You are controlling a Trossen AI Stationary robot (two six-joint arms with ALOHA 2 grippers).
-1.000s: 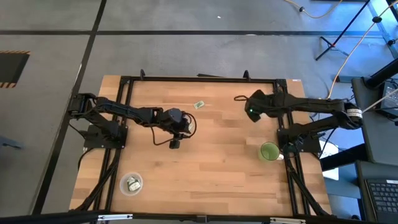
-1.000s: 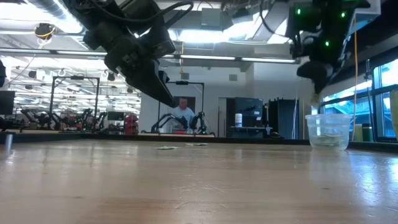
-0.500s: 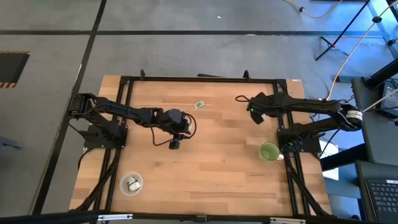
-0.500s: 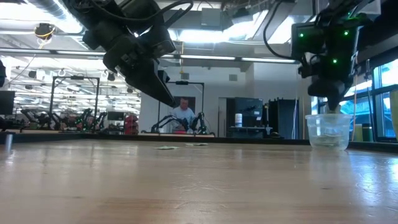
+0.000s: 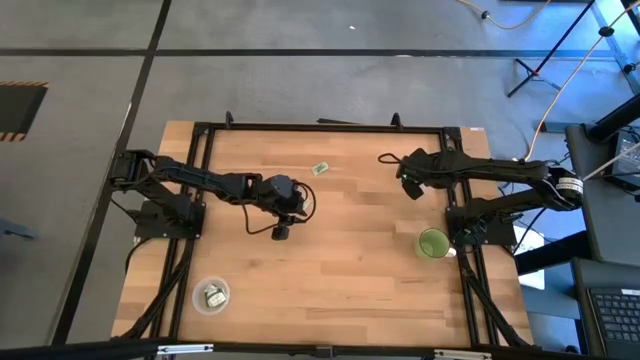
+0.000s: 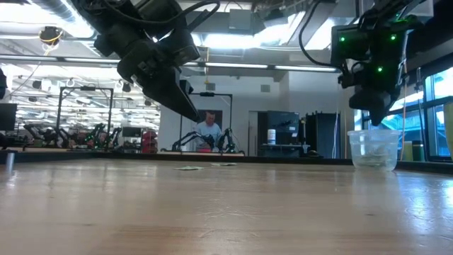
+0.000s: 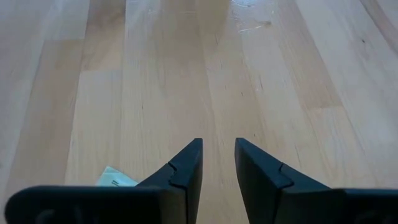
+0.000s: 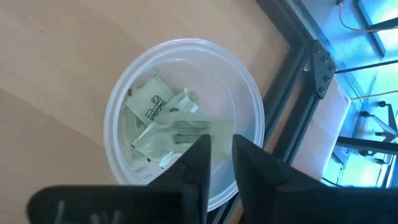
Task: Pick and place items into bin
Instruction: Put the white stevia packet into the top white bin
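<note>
From above, the left gripper (image 5: 281, 230) hangs over mid-table while one packet (image 5: 320, 168) lies loose farther back, and the right gripper (image 5: 408, 186) sits back from the green cup (image 5: 433, 243) by the right edge. The left wrist view shows the left fingers (image 7: 186, 168) slightly apart and empty, a packet corner (image 7: 115, 178) just beside them, seemingly the next pick. The right wrist view looks down into the clear bin (image 8: 118, 93), packets (image 8: 171, 130) heaped inside and the right fingers narrowly apart holding nothing, which suggests a drop-off.

Light source: ceiling strips (image 6: 233, 67) overhead, bright.
Glare: pale sheen on table (image 7: 255, 18) beyond the left gripper (image 7: 217, 163).
Window side: blue cast.
Focus: near tabletop blurred in low view.
</note>
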